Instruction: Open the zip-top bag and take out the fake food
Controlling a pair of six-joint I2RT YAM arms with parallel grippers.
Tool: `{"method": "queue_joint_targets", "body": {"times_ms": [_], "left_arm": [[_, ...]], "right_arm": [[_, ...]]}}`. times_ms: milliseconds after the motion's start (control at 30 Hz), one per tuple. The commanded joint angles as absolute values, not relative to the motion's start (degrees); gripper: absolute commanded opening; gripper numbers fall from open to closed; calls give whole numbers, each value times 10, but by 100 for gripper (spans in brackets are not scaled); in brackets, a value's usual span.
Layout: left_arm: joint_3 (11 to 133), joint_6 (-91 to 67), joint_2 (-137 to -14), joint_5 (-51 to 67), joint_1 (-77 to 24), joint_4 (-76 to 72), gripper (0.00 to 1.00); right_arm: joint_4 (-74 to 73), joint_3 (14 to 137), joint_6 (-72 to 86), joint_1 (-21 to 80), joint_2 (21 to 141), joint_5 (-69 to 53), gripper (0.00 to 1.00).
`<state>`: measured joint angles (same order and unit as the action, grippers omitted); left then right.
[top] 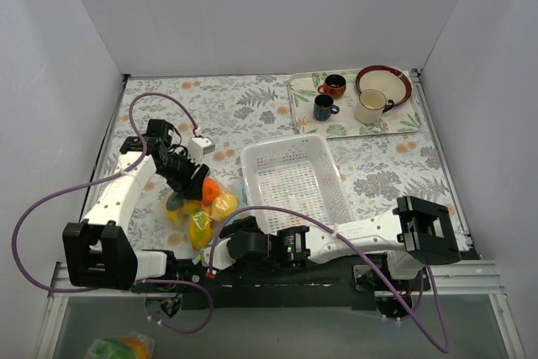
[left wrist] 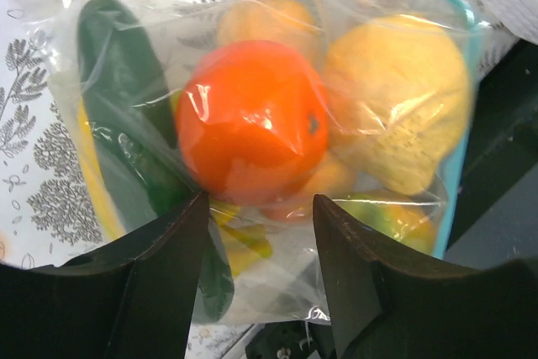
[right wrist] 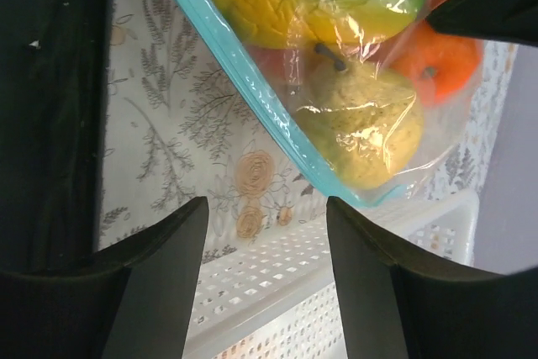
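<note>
The left gripper point(left wrist: 259, 208) is held with its jaws spread wide and closed on nothing. The near edge of the zip-top bag point(left wrist: 277, 292) is seen in the gap between them; whether the plastic is touched by either finger cannot be told. All the fake food point(top: 206, 208) is contained in the bag. An orange fruit point(left wrist: 252, 119) is placed straight ahead of the gap, just beyond the fingertips. A dark green cucumber point(left wrist: 118, 81) is set ahead of the jaw on the left of that view, and a yellow fruit point(left wrist: 395, 98) ahead of the other jaw.

The right gripper point(right wrist: 265, 208) is likewise parted, with nothing held. The bag's pale blue zip strip point(right wrist: 252, 98) is stretched slantwise ahead of these jaws, apart from the fingertips, with a yellow pear-shaped fruit point(right wrist: 361, 132) just behind it inside the plastic. The floral tablecloth point(right wrist: 168, 124) and the white basket point(right wrist: 277, 292) are seen through the gap between the right fingers.

From above, the bag is flanked by both grippers.
</note>
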<state>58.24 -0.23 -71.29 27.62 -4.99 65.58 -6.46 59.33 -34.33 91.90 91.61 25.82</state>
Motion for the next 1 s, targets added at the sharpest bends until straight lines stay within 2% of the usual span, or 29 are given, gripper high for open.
{"method": "queue_joint_targets", "body": {"times_ms": [0, 167, 500, 567, 600, 633, 667, 700, 767, 800, 967], "left_arm": [[581, -33, -769, 263, -50, 566, 51], [599, -27, -795, 270, -51, 568, 50], [592, -4, -777, 270, -50, 577, 54], [597, -3, -773, 273, -51, 580, 57], [598, 12, -773, 275, -51, 584, 64], [601, 14, -769, 276, -51, 584, 67], [609, 15, -767, 281, -50, 585, 71], [615, 12, -765, 281, -51, 580, 84], [632, 4, -748, 280, -49, 563, 96], [637, -18, -740, 279, -46, 533, 98], [694, -145, -708, 317, 23, 401, 98]], "right_arm": [[37, 598, -387, 916, 932, 319, 67], [146, 598, -448, 915, 966, 344, 73], [152, 675, -443, 888, 1038, 287, 75], [142, 692, -440, 879, 1041, 275, 51], [131, 700, -433, 869, 1045, 268, 36], [128, 712, -430, 865, 1046, 265, 3], [127, 717, -425, 856, 1046, 265, 1], [119, 722, -422, 851, 1043, 254, 1], [113, 743, -410, 837, 1040, 249, 1], [106, 752, -405, 831, 1033, 243, 1], [36, 821, -334, 766, 1003, 176, 1]]}}
